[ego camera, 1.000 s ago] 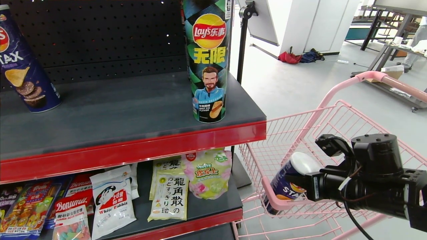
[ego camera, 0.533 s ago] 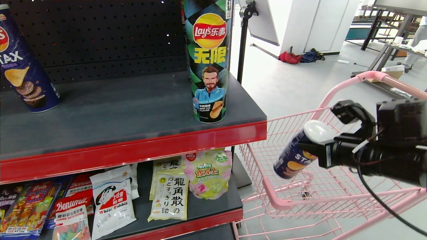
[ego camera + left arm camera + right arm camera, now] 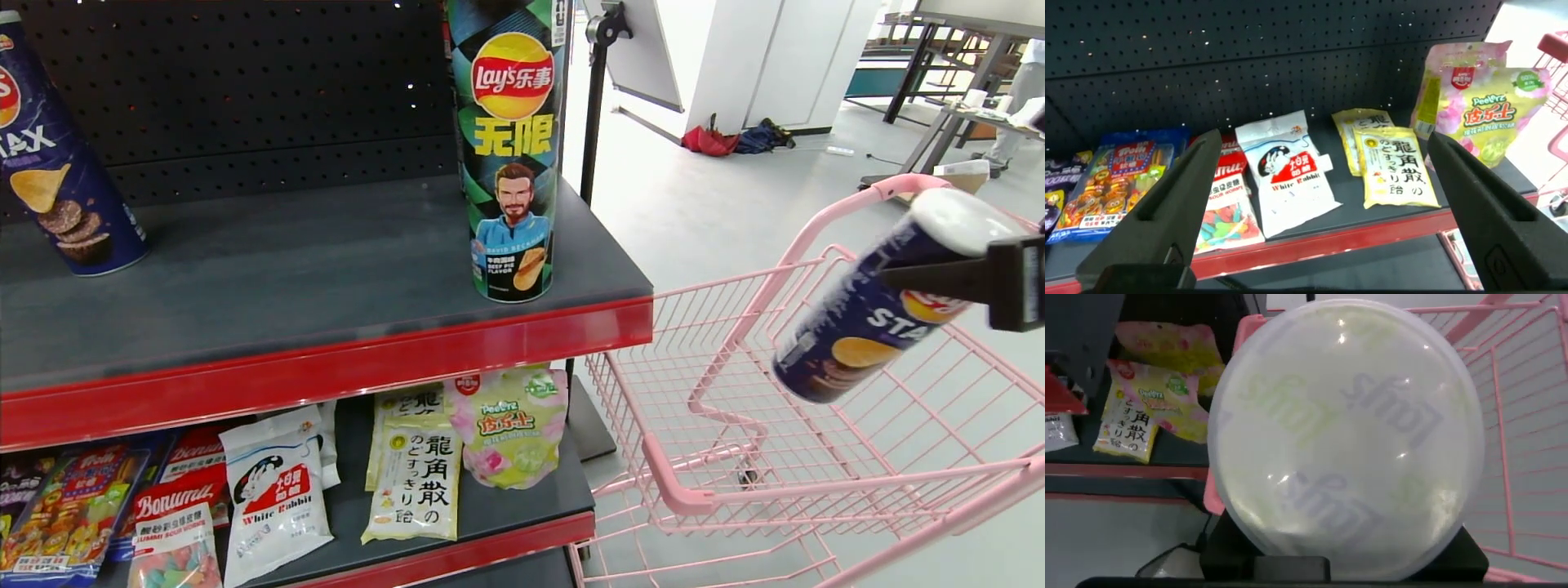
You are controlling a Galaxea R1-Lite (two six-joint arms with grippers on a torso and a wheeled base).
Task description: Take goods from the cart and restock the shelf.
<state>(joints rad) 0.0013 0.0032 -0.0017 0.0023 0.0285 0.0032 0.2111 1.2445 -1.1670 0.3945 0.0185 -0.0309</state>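
The right gripper [image 3: 939, 278] is clamped on a dark blue crisp can [image 3: 869, 327], one dark finger lying across the can's upper side near the lid. In the right wrist view the can's pale translucent lid [image 3: 1346, 437] faces the camera, seated against the gripper's black body.

A second ago this can sat low at the front corner of the pink cart [image 3: 694, 498], its lower end behind the rim. Half a second ago it had risen clear of the rim. Now it hangs higher and farther right over the basket, tilted with the lid up toward the cart's handle and the base pointing down toward the shelf. Most of the arm has passed beyond the right edge of the head view.

The left gripper [image 3: 1323, 212] has its fingers spread wide with nothing between them, in front of the lower shelf, where a white sweet bag [image 3: 1290, 167] and a yellow bag [image 3: 1398, 167] lie flat.

On the upper shelf [image 3: 326, 359] a tall green crisp can [image 3: 510, 155] stands near the right end and another blue can [image 3: 57, 171] stands at the far left, both where they were.
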